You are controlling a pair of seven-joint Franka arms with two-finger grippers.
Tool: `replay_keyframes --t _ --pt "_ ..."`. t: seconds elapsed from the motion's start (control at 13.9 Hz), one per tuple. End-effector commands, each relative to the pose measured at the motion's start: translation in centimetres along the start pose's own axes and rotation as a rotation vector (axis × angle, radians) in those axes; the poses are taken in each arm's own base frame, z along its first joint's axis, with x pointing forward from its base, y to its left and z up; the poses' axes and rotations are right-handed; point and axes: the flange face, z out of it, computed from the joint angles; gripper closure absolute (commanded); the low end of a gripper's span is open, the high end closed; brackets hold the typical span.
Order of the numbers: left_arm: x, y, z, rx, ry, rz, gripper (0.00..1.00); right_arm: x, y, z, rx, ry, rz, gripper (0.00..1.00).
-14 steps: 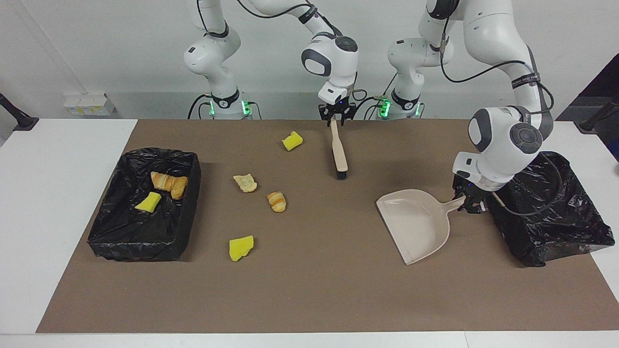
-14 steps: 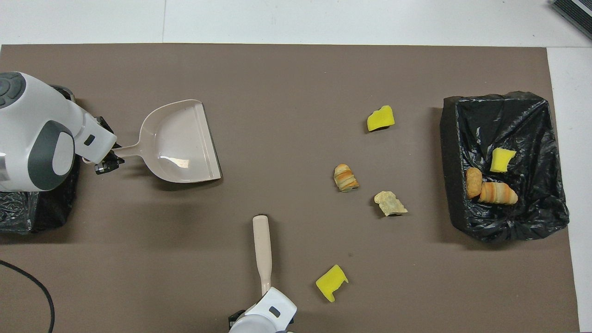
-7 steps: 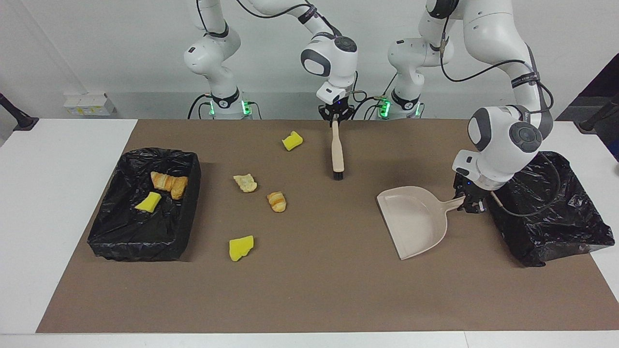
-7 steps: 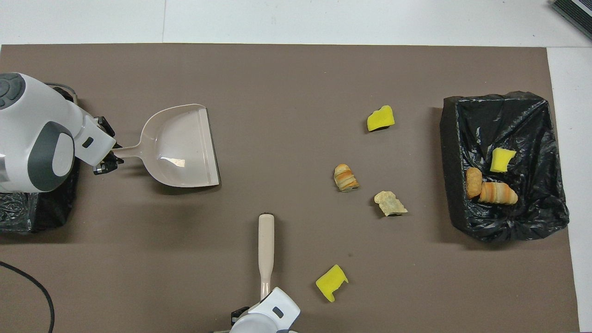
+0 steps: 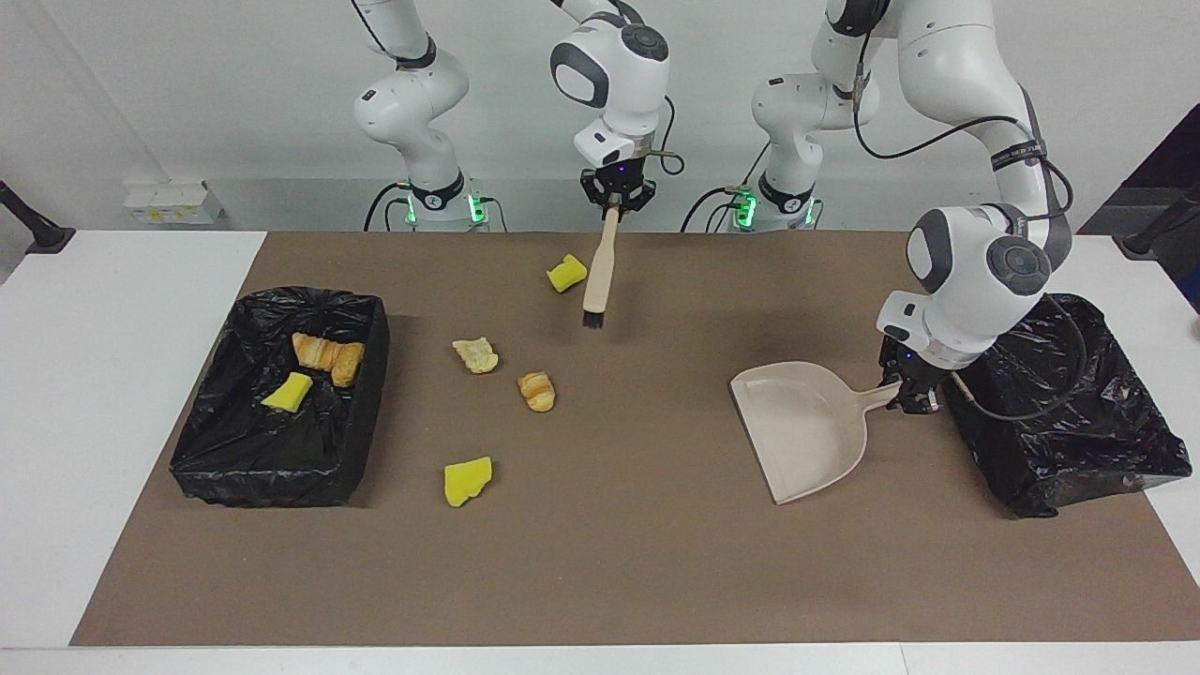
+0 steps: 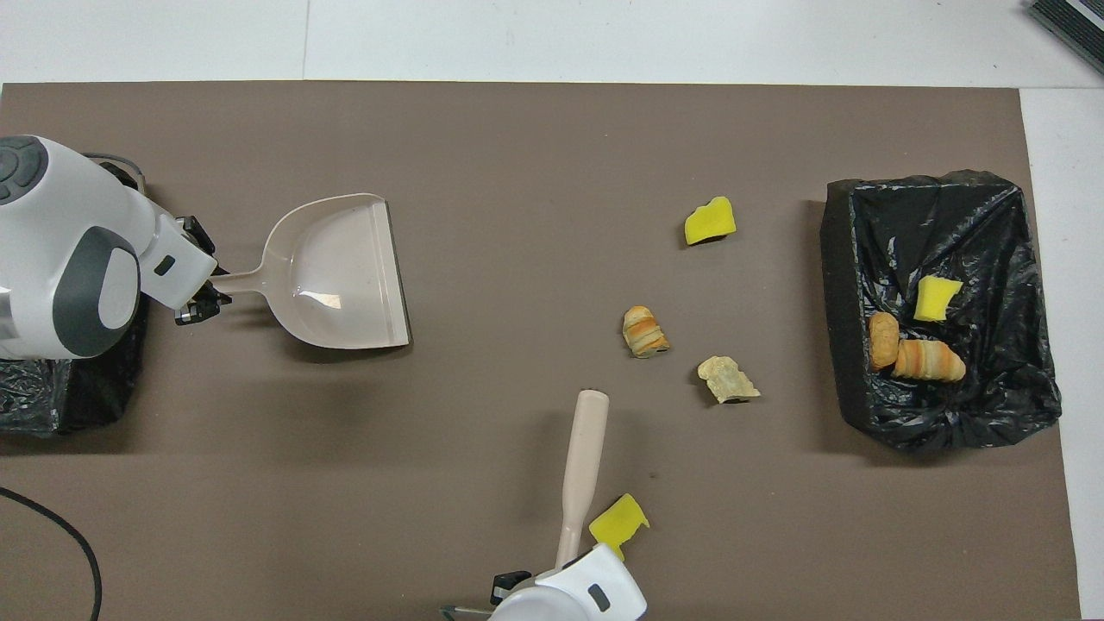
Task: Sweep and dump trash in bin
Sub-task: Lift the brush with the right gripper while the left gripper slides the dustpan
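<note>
We see the right gripper (image 5: pixel 616 199) clamped on a smooth beige brush (image 5: pixel 597 277), raised above a spongy yellow chunk (image 5: pixel 566 273). The left gripper (image 5: pixel 914 394) pinches the handle of the glossy dustpan (image 5: pixel 802 429), whose flat lip faces open brown mat (image 5: pixel 609 562). Two flaky pastry pieces (image 5: pixel 536 391) and another yellow chunk (image 5: pixel 466 480) lie loose beside the crinkled black-lined bin (image 5: pixel 361 441) holding three bits.

A white table (image 5: pixel 122 375) carries a brown mat (image 5: pixel 637 572), on which lie two black-lined bins (image 5: pixel 272 450) (image 5: pixel 1078 450), two yellow sponge chunks (image 5: pixel 467 480) (image 5: pixel 566 273), two pastry pieces (image 5: pixel 536 390) (image 5: pixel 476 354) and a beige dustpan (image 5: pixel 802 427).
</note>
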Motion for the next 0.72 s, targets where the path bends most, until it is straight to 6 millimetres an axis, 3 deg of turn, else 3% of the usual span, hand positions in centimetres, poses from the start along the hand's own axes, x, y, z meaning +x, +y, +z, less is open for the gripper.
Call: replay_keyframes --t 0.0,0.29,0.51,0.65 --pt "0.5 0.9 -0.4 0.012 -0.014 0.015 1.00 -0.8 1.4 0.7 -0.067 -0.033 0.159 1.00" --pt "4.0 4.8 -4.1 0.022 -0.078 0.108 1.00 -1.9 2.0 2.0 -0.107 -0.167 0.384 1.00" --pt "7.6 9.9 -3.0 0.028 -0.097 0.132 1.00 -3.6 -0.1 5.4 -0.157 -0.176 0.589 1.00" --pt "8.9 12.7 -1.9 0.045 -0.093 0.136 1.00 -3.6 -1.8 7.3 -0.137 -0.167 0.732 1.00"
